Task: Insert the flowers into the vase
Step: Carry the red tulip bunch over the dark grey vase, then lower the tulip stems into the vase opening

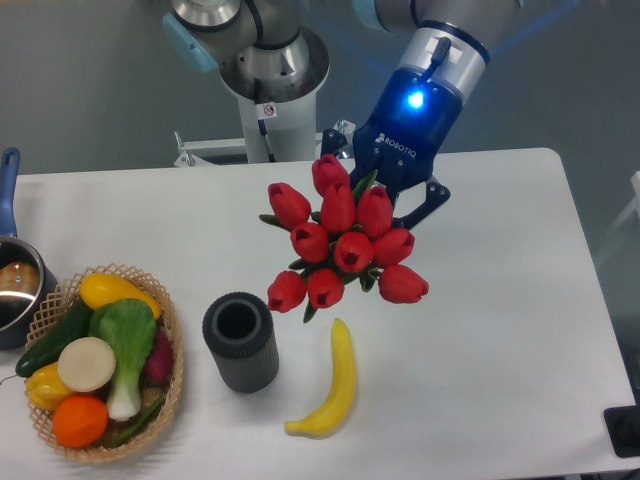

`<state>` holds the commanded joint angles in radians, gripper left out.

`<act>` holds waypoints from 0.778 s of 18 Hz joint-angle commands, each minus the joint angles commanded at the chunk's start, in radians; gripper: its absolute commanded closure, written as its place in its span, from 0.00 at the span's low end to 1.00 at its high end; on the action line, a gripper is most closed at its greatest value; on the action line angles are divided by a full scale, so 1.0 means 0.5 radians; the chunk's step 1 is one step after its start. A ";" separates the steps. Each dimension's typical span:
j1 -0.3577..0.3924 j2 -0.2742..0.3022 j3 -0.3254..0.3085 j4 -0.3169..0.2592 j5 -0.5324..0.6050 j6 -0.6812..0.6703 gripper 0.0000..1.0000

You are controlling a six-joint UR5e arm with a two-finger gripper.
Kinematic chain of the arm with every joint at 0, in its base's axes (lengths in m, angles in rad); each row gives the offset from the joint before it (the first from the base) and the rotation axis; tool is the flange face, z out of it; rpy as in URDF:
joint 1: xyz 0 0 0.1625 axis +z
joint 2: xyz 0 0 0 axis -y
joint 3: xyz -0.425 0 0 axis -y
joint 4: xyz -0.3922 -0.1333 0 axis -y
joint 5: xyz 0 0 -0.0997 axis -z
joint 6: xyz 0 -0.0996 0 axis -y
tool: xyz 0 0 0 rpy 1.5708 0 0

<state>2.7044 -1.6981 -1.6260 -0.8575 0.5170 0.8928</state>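
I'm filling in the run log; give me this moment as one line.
phase: carrying | gripper: shut on flowers | flowers: aloft, right of vase | vase: upright, empty | inserted: no

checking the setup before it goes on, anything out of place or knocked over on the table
Nothing stands out. The vase stands upright, the banana lies loose beside it, the basket keeps its vegetables inside, and the gripper holds the flowers above the table.

Blue ROBOTIQ-marked gripper (385, 195) with lit blue lamp, silver-grey arm joints
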 joint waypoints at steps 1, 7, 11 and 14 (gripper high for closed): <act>-0.003 0.000 0.003 0.003 -0.018 0.000 0.55; -0.058 -0.018 0.021 0.009 -0.028 -0.003 0.55; -0.110 -0.028 0.024 0.009 -0.028 -0.003 0.55; -0.138 -0.064 0.049 0.009 -0.028 0.000 0.55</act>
<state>2.6355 -1.7303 -1.6016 -0.8529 0.5031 0.8928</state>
